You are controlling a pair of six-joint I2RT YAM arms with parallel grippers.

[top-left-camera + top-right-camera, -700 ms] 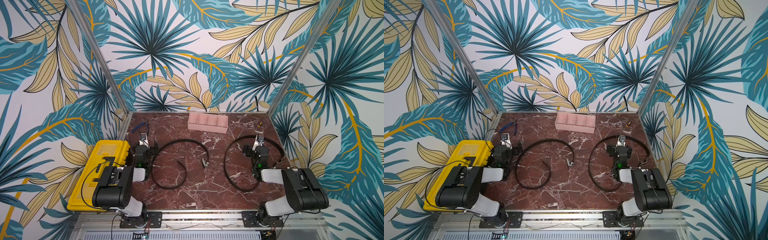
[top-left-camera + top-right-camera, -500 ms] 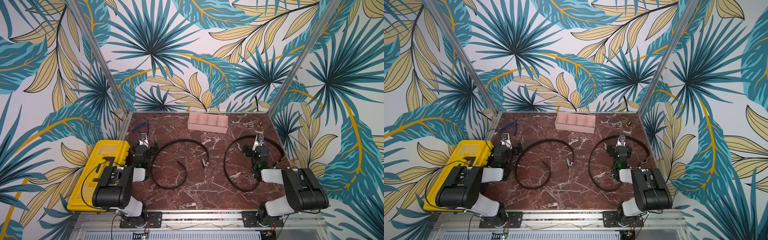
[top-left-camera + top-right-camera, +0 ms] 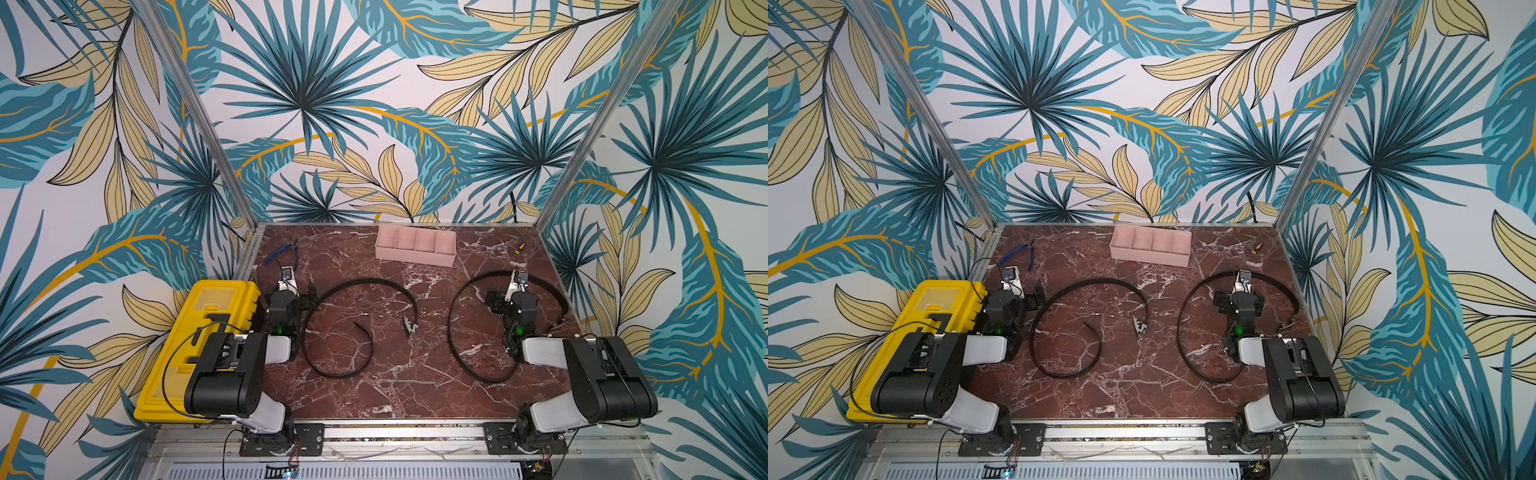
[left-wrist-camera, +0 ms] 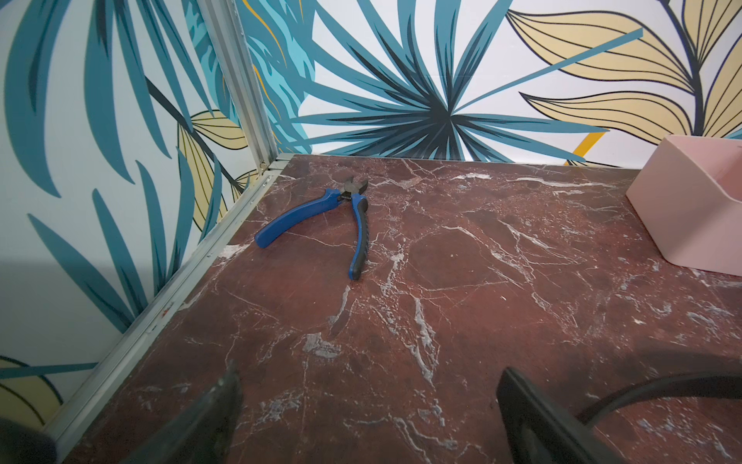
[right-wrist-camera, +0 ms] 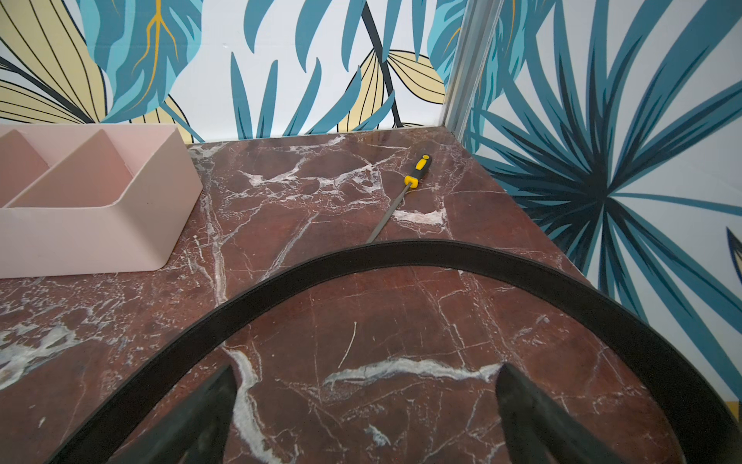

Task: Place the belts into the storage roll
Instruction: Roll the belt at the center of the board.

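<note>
Two black belts lie loose on the marble table. One belt (image 3: 361,281) curls in an open spiral at centre left, with its silver buckle (image 3: 409,326) at its right end. The other belt (image 3: 450,326) arcs around my right arm. The storage roll (image 3: 415,257), a pink tray with several compartments, stands at the back centre, and nothing shows in its visible compartments. My left gripper (image 3: 291,293) is open just left of the spiral belt (image 4: 662,385), and holds nothing. My right gripper (image 3: 513,297) is open inside the arc of the other belt (image 5: 401,253), also holding nothing.
A yellow toolbox (image 3: 199,345) sits at the table's left edge beside my left arm. Blue-handled pliers (image 4: 357,225) lie near the back left corner. A yellow-handled screwdriver (image 5: 417,168) lies near the back right corner. Patterned walls close three sides.
</note>
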